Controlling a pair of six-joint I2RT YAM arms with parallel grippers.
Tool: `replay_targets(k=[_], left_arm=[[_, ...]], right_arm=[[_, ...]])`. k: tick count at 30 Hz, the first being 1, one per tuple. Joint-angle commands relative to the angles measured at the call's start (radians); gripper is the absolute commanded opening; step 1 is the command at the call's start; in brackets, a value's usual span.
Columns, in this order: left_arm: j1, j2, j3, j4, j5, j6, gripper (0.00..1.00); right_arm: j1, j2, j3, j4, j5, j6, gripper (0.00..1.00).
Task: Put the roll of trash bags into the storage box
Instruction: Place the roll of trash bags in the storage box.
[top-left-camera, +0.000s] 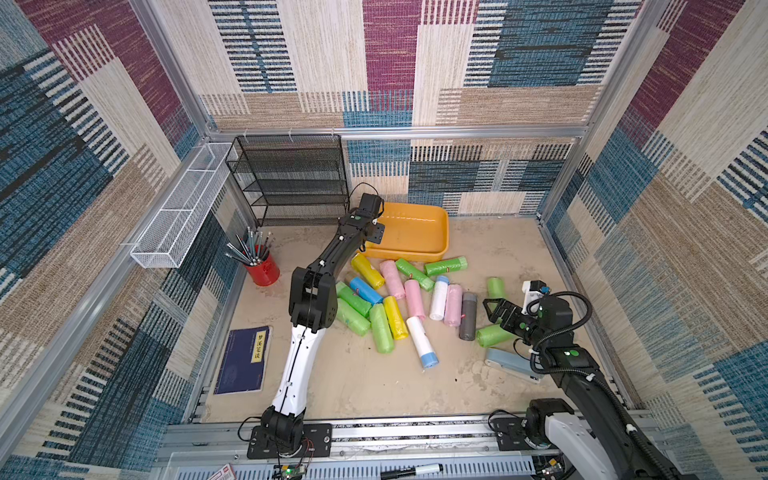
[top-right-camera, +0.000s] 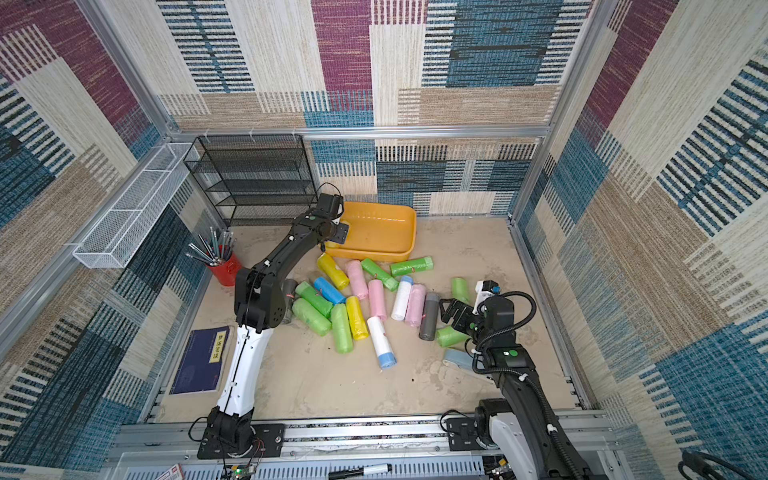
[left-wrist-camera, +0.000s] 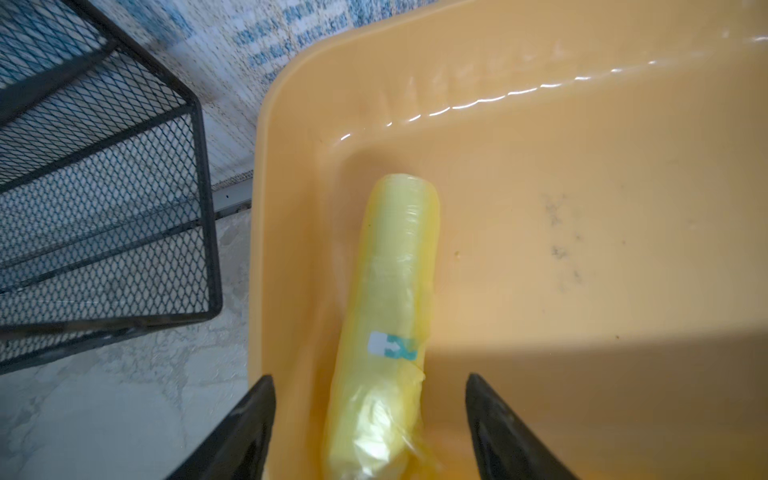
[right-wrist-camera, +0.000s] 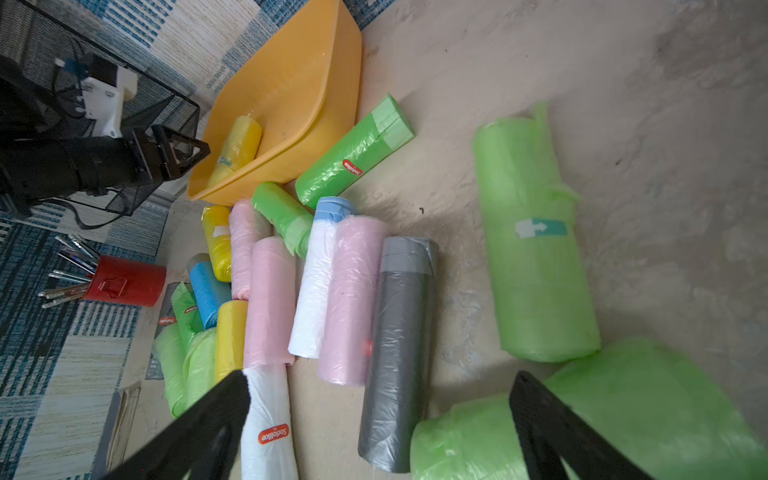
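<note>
One yellow roll of trash bags (left-wrist-camera: 386, 299) is lying flat on the floor of the storage box (left-wrist-camera: 582, 199), along the wall nearest the black mesh rack (left-wrist-camera: 104, 208). Going by that, the step in hand is looking like the let-go at the end of a placement. The left hand (left-wrist-camera: 369, 377) is hovering just above the near end of that roll, its fingers spread and standing clear on both sides, pinching nothing. In both top views the left arm (top-left-camera: 328, 257) is reaching far forward, with its wrist tipping down over the box's near corner. To my eye the next move is calling for a lift up and back over the rim, with no finger brushing the roll or hooking the box's edge. After that it is calling for a pick among the loose rolls (top-left-camera: 392, 291) that are lying heaped on the tabletop (top-left-camera: 353, 374) in front of the box. The right hand (right-wrist-camera: 380, 374) is hovering low at the far side of that heap, fingers spread wide and gripping nothing. A green roll (right-wrist-camera: 582, 424) is lying just beside one of its fingers; whether they are touching I cannot tell.
</note>
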Motion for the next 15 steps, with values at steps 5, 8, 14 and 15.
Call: replay_targets(k=[5,8,14,15], left_arm=[[-0.006,-0.098,-0.078,0.019,0.009,-0.023,0.76],[-0.015,-0.152,-0.125,0.019,0.025,-0.038,0.77],[-0.035,-0.287,-0.277,0.068,0.037,-0.079,0.81],[-0.035,-0.316,-0.316,0.091,0.043,-0.092,0.82]], right_arm=[[0.001,0.029,0.052,-0.057,-0.006,-0.04,0.99],[0.002,0.032,0.061,-0.056,-0.009,-0.034,0.99],[0.002,0.075,0.087,-0.045,-0.092,-0.037,0.99],[0.002,0.076,0.088,-0.042,-0.094,-0.034,0.99]])
